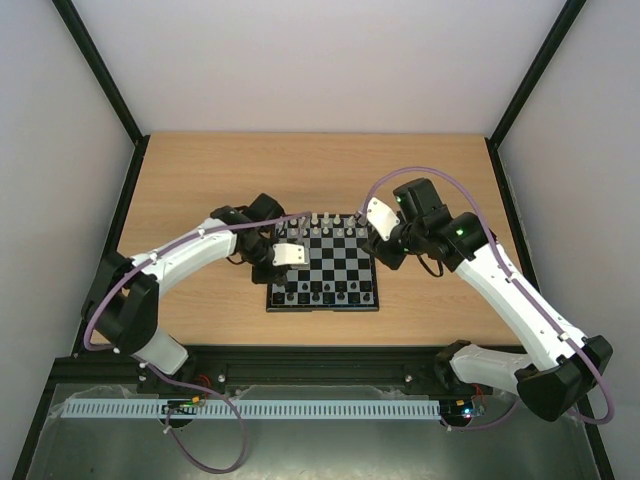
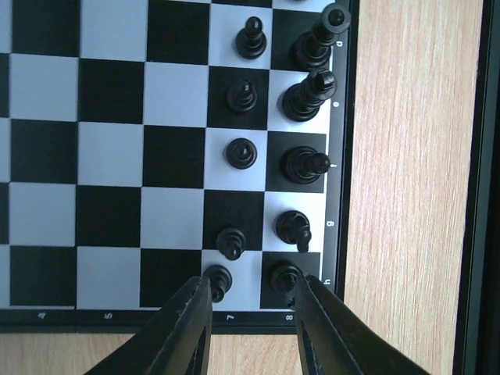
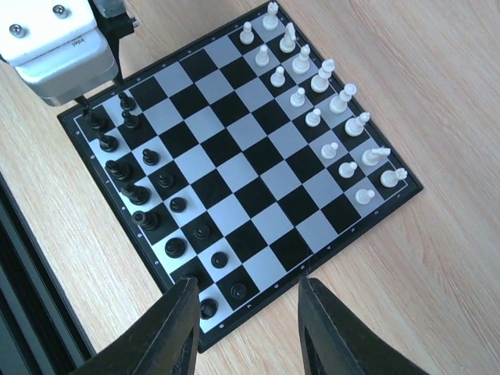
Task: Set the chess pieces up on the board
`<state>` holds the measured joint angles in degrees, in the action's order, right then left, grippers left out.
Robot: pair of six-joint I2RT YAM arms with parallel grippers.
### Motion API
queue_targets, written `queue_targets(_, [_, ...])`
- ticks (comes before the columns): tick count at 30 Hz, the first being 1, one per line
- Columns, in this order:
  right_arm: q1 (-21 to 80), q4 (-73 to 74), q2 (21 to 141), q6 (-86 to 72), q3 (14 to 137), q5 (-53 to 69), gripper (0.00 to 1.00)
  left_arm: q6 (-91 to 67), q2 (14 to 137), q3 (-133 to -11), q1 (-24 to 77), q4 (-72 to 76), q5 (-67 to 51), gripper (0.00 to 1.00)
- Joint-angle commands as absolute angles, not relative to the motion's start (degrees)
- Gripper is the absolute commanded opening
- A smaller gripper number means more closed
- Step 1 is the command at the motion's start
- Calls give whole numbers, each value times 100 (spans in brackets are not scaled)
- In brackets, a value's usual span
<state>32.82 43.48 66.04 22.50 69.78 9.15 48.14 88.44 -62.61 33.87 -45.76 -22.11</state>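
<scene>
Evidently, left end effector (image 2: 251,287) half-open.

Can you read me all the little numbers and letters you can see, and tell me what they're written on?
"4", "5", "7", "8": white digits along the board's black rim, near edge, left wrist view.
"h", "g": sideways on its side rim; the letters further along are blurred.
Small print on the left tool's white casing, right wrist view: too small to read.
</scene>
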Motion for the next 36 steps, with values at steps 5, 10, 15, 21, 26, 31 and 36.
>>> queue_targets(5, [3217, 4541, 6418, 2135, 6776, 936, 36, 5058, 9293, -6446, 3709, -4517, -2015, 30])
queue_targets(10, [3201, 4458, 6373, 2118, 6654, 953, 36, 5136, 9517, -6394, 3791, -4371, -1851, 29])
queue_targets(15, [3193, 4439, 6381, 2142, 6614, 945, 36, 5067, 9667, -6424, 3841, -4216, -1741, 28])
queue_targets(21, [3190, 4390, 6362, 2153, 6511, 967, 36, 5115, 9731, -6397, 3850, -4170, -1634, 26])
queue_targets(26, [3190, 4328, 6371, 2193, 6418, 955, 36, 5145, 9757, -6303, 3854, -4044, -1488, 23])
queue_targets(31, [3190, 4306, 6381, 2210, 6369, 958, 36, 5106, 9858, -6316, 3854, -3937, -1472, 21])
queue_targets(36, [3190, 4299, 6389, 2215, 6350, 948, 36, 5177, 9905, -6316, 3876, -4021, -1510, 20])
